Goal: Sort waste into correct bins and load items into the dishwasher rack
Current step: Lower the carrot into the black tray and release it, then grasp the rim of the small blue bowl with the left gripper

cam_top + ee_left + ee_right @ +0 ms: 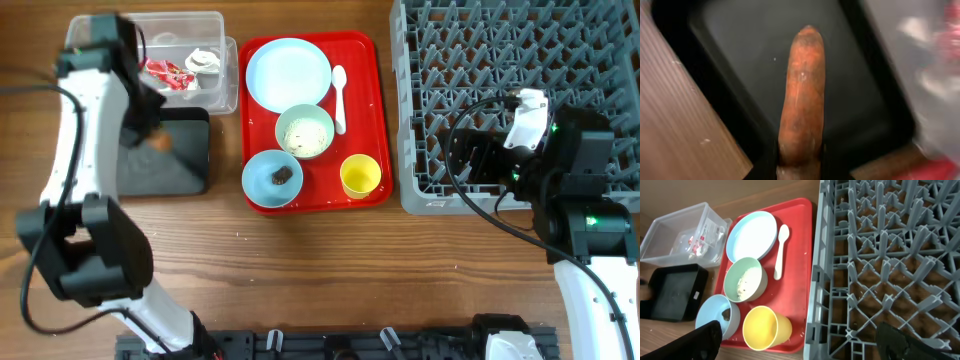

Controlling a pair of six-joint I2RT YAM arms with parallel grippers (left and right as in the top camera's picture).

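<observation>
My left gripper (pixel 152 132) is shut on the orange carrot-like stick (pixel 802 95) and holds it over the black tray (pixel 185 165). The clear tub (pixel 215 22) behind it holds the red-and-white wrapper (pixel 165 72) and the white tissue (pixel 205 61). On the red tray (pixel 365 60) stand the blue plate (pixel 288 74), the white spoon (pixel 339 95), the green bowl (pixel 304 131) with rice, the blue bowl (pixel 265 185) with a brown chunk (pixel 282 175), and the yellow cup (pixel 360 175). My right gripper (pixel 802 347) is open and empty over the grey rack's (pixel 520 70) front left corner.
The rack holds nothing among its pegs. Bare wood tabletop (pixel 330 270) runs along the front. The left arm reaches over the black tray and the tub's left end. The red tray's right edge lies close beside the rack.
</observation>
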